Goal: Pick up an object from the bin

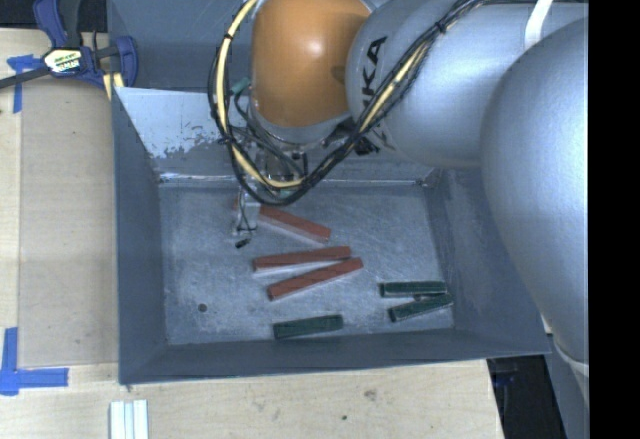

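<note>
The uppermost red-brown stick [295, 225] lies just off the centre of the bin floor, toward 11 o'clock, with its left end a little higher in the view than its right. The gripper [242, 227] stands at that left end, at the stick's 9 o'clock; you cannot tell whether it touches the stick, nor whether it is open or closed.

At the stick's 6 o'clock, close by but apart from it, lies a second red-brown stick [300, 259], nearly level. Just below that is a third red-brown stick [315, 279], tilted up to the right, and the two almost meet at their right ends.

Two dark green sticks sit at 4 o'clock on the floor, the upper green stick [412, 289] level and the lower green stick [420, 308] slightly tilted just beneath it. A third green stick [308, 327] lies at 6 o'clock against the near wall of the bin [140, 257].

Above the gripper you see the orange cover [300, 52] at 12 o'clock, ringed by yellow and black cables [228, 77]. The silver arm [480, 77] comes in from 3 o'clock and carries black lettering turned sideways; a K can be read, and cables cross the rest.
</note>
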`<action>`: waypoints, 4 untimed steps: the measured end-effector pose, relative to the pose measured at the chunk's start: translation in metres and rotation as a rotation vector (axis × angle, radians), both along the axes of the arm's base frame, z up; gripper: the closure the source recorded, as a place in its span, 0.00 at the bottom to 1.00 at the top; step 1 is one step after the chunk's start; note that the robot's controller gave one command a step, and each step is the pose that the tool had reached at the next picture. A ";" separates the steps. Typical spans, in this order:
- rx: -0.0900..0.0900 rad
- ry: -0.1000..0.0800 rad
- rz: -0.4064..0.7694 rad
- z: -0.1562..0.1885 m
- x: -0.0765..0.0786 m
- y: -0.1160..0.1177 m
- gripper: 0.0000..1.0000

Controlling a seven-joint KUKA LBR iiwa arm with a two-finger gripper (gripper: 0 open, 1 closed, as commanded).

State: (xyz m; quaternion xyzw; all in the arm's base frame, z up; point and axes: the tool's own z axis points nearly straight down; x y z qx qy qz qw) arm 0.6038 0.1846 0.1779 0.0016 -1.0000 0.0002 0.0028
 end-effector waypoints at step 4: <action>0.001 -0.017 0.504 0.021 0.019 -0.071 1.00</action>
